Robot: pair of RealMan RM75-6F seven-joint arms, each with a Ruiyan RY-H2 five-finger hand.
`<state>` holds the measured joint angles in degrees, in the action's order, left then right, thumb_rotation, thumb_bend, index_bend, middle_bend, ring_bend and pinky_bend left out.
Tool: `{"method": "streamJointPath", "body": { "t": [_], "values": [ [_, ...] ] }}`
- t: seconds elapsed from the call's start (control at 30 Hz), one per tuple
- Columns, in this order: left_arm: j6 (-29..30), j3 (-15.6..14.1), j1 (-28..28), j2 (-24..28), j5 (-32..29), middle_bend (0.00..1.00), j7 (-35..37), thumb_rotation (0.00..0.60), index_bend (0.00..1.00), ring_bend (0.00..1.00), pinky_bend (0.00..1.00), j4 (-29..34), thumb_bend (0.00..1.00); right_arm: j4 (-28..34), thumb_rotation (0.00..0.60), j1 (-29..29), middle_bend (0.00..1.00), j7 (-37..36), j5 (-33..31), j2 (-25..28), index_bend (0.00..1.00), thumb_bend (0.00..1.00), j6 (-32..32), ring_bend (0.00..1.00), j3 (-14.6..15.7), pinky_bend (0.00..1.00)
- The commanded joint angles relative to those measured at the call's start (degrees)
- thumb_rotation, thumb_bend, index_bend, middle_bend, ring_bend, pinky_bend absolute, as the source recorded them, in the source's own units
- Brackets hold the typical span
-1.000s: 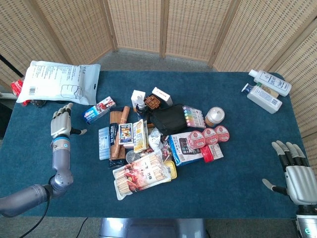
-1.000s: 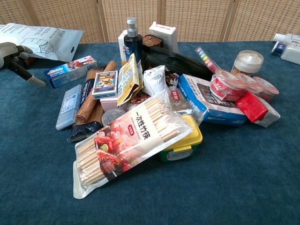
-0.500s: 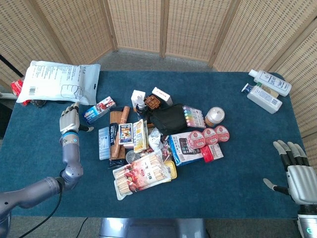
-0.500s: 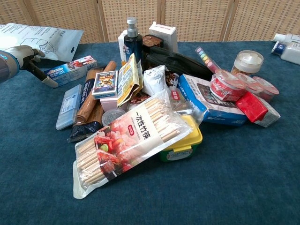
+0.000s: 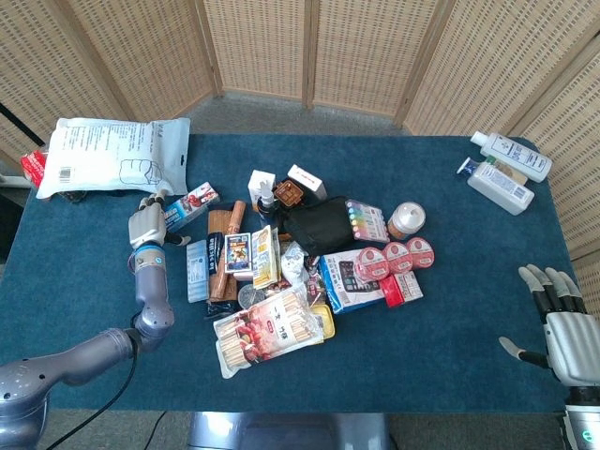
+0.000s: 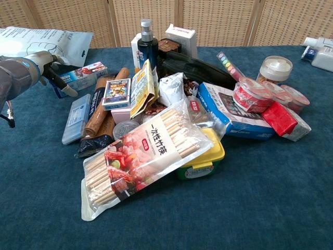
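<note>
Your left hand [image 5: 147, 223], fingers spread and holding nothing, sits beside the toothpaste box [image 5: 188, 206] at the pile's far-left edge, where it lies reachable.

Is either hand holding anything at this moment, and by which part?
Nothing is held. The left hand is at the end of the blue toothpaste box, not gripping it; the right hand is open over bare table.

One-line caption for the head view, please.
Left hand reaches the blue toothpaste box at the edge of a pile of packaged goods on a blue table; right hand rests open.
</note>
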<state>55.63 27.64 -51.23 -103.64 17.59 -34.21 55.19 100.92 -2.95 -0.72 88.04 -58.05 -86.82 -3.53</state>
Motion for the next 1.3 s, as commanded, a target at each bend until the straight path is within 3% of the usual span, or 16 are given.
{"method": "streamJointPath", "body": {
  "t": [0.03,0.13,0.23,0.37,0.53,0.67,0.97,1.3],
  "values": [
    [0.53,0.21,-1.09,-1.73,1.59,0.35,0.52,0.6,0.33,0.32,0.47,-2.44,0.0,-0.05,0.6,0.03,0.0,-0.18,-0.03,0.08,0.0,0.0,-0.08,0.0,-0.04,0.0],
    [0.95,0.16,-1.69,-3.2,2.24,0.53,0.12,0.6,0.52,0.5,0.59,-4.52,0.0,-0.11,0.6,0.08,0.0,-0.6,-0.09,0.19,0.0,0.0,-0.16,0.0,-0.08,0.0],
    [0.93,0.14,-2.13,-4.45,2.61,0.61,-0.53,0.6,0.61,0.58,0.65,-6.25,0.0,-0.16,0.6,0.08,0.0,-0.95,-0.11,0.28,0.0,0.0,-0.16,0.0,-0.11,0.0],
    [1.63,0.23,-2.17,-5.54,4.14,0.7,-0.06,0.6,0.69,0.66,0.7,-7.23,0.04,-0.12,0.6,0.17,0.0,-1.56,-0.04,0.54,0.0,0.0,-0.28,0.0,-0.08,0.0],
    [5.5,1.03,-1.11,-4.2,7.93,0.75,2.57,0.6,0.75,0.72,0.75,-3.35,0.14,-0.19,0.6,0.23,0.0,-2.08,-0.12,0.68,0.0,0.0,-0.38,0.0,-0.14,0.0],
    [9.33,1.75,0.15,-1.5,9.47,0.77,2.08,0.6,0.77,0.73,0.77,2.38,0.16,-0.07,0.6,0.38,0.0,-2.27,0.17,0.82,0.0,0.0,-0.82,0.0,-0.16,0.0],
    [18.48,4.02,4.25,7.47,12.46,0.77,1.12,0.6,0.77,0.73,0.77,22.8,0.16,0.27,0.6,0.61,0.0,-1.88,1.01,0.92,0.0,0.0,-1.38,0.0,0.08,0.0],
    [25.14,7.72,5.41,15.99,14.35,0.77,-1.55,0.6,0.77,0.73,0.77,37.99,0.16,0.52,0.6,0.83,0.0,-1.65,1.19,0.97,0.0,0.0,-1.78,0.0,0.12,0.0]
  ]
}}
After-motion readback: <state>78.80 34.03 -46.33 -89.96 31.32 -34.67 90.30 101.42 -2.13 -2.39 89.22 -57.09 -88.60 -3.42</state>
